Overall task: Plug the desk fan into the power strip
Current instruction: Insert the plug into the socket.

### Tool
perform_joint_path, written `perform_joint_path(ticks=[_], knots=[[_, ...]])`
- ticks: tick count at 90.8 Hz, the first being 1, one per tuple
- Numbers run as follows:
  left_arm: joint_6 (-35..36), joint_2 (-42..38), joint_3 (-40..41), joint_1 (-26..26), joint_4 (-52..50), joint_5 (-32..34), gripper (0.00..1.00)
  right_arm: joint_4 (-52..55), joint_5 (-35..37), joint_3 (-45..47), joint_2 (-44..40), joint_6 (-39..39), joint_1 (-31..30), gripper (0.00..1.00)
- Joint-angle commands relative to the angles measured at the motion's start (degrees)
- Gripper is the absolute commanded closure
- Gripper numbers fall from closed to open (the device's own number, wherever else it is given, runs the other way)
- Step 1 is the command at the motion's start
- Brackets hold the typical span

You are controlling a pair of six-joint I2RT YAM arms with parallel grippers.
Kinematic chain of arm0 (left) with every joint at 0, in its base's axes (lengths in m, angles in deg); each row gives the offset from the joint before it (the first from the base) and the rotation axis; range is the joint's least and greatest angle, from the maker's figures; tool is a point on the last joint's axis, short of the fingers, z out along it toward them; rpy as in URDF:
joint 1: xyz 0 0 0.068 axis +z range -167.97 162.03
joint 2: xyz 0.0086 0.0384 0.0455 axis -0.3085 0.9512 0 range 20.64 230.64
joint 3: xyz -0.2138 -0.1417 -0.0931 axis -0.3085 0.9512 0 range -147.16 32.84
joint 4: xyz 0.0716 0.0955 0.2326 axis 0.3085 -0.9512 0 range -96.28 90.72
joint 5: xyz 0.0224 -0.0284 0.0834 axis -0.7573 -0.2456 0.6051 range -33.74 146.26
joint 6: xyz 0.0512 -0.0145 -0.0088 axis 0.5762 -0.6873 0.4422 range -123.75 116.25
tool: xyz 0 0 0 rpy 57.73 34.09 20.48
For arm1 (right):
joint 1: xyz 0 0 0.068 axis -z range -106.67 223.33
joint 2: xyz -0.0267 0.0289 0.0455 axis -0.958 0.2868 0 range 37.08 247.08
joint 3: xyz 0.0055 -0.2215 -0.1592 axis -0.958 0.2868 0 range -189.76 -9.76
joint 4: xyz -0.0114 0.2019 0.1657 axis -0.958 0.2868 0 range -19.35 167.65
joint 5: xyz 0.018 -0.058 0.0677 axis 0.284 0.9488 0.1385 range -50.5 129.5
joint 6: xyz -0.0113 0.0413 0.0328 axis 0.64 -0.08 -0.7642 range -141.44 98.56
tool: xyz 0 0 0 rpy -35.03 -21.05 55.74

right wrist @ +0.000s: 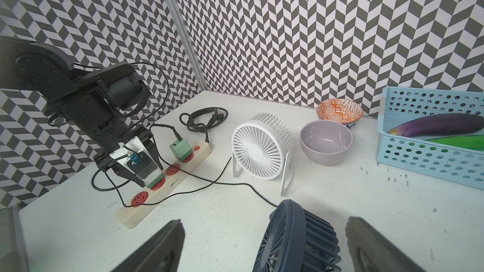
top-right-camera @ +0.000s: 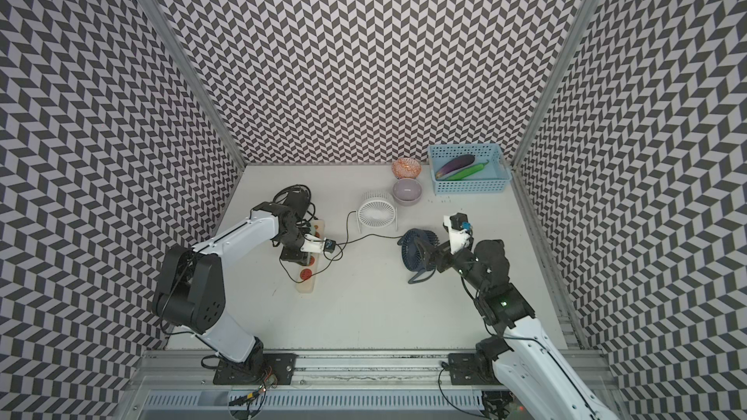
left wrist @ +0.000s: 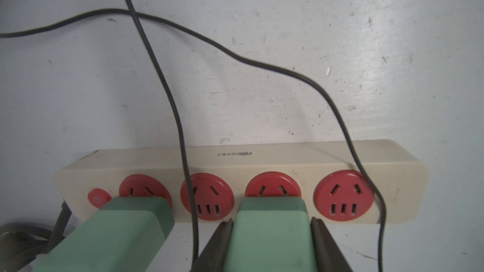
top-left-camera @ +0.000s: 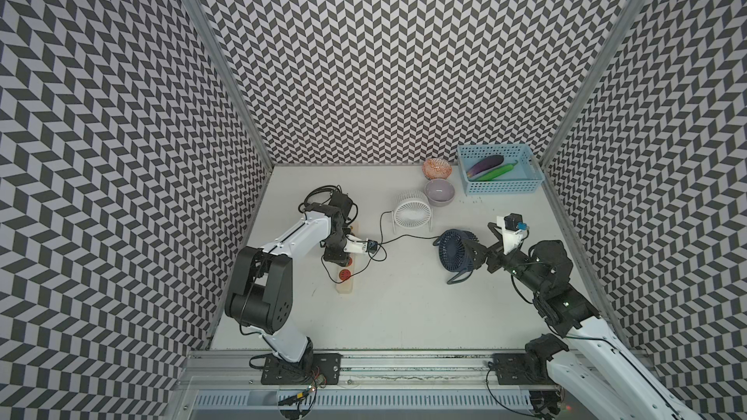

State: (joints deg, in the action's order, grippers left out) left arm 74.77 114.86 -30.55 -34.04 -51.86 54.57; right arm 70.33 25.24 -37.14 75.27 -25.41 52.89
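Note:
The cream power strip [left wrist: 235, 160] [top-left-camera: 345, 278] [right wrist: 167, 179] lies at the table's left, with red sockets. My left gripper [left wrist: 271, 222] [top-left-camera: 342, 256] points down at it, shut on a green plug [left wrist: 269, 239] that sits on the third socket from the switch; its prongs are hidden. A second green plug [left wrist: 125, 231] stands in the first socket. A thin black cord [top-left-camera: 408, 238] runs from the dark blue desk fan [top-left-camera: 454, 252] [right wrist: 296, 239] towards the strip. My right gripper [right wrist: 264, 247] [top-left-camera: 473, 254] is open, its fingers [right wrist: 162, 247] held high near that fan.
A white desk fan [top-left-camera: 412, 212] stands behind the blue one. Behind it are a lilac bowl [top-left-camera: 439, 191] and an orange patterned bowl [top-left-camera: 436, 167]. A blue basket [top-left-camera: 501, 187] with an aubergine and a cucumber sits in the back right corner. The strip's thick black cord [right wrist: 201, 120] coils near the left wall.

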Motion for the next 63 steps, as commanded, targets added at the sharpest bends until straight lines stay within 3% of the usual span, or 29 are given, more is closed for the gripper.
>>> perform_joint_path(ticks=[1, 12, 25, 33, 63], knots=[[-1.11, 3.69, 9.32, 0.51, 4.97, -1.08, 1.00, -2.56, 0.91, 0.17, -0.25, 0.62, -0.03, 0.00], [0.05, 5.00, 10.80, 0.52, 7.07, -1.11, 1.00, -4.10, -0.08, 0.58, 0.29, 0.12, -0.03, 0.00], [-1.82, 12.37, 2.59, 1.90, 4.99, -1.01, 1.00, -3.24, 0.39, 0.02, 1.19, 0.19, -0.03, 0.00], [-1.10, 13.55, 1.50, 2.56, 5.34, -0.39, 1.00, -3.84, 0.22, 0.62, 0.58, -0.02, -0.03, 0.00], [-2.89, 6.84, 9.68, 0.15, 10.24, -0.81, 1.00, -4.51, -0.32, 0.48, 1.07, -0.47, -0.03, 0.00]])
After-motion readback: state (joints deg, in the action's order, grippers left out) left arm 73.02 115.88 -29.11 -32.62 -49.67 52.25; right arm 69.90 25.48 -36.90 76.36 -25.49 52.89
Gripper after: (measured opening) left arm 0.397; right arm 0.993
